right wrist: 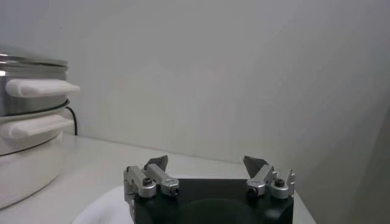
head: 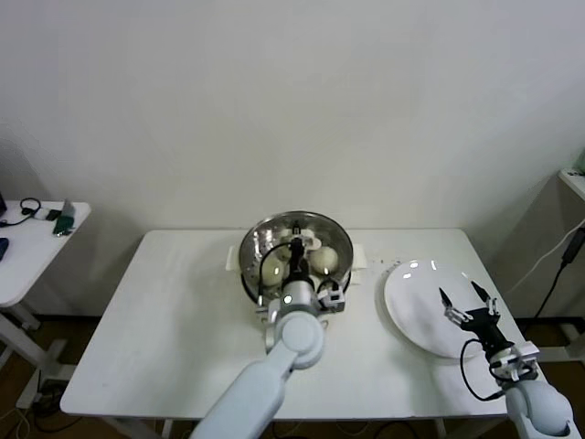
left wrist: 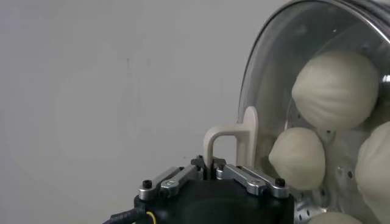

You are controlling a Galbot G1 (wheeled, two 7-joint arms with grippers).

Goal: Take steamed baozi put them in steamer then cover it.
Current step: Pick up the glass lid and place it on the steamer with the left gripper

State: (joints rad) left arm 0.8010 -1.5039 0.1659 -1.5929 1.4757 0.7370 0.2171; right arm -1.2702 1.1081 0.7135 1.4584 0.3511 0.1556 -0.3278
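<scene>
The steamer (head: 252, 265) stands at the back middle of the white table, with the cover (head: 331, 236) lying over its mouth. My left gripper (head: 297, 254) is above the cover's centre, shut on its whitish handle (left wrist: 234, 136). Through the glass (left wrist: 286, 55) show four baozi (left wrist: 336, 89), (left wrist: 298, 158), (left wrist: 375, 159). My right gripper (head: 462, 299) hovers open and empty over the white plate (head: 411, 306). In the right wrist view the right gripper (right wrist: 207, 163) has its jaws wide apart, and the steamer (right wrist: 24, 109) is off to one side.
The white plate sits bare at the right of the table (head: 164, 320). A small side table (head: 37, 233) with cables and small objects stands to the left. A black cable (head: 558, 274) hangs at the far right.
</scene>
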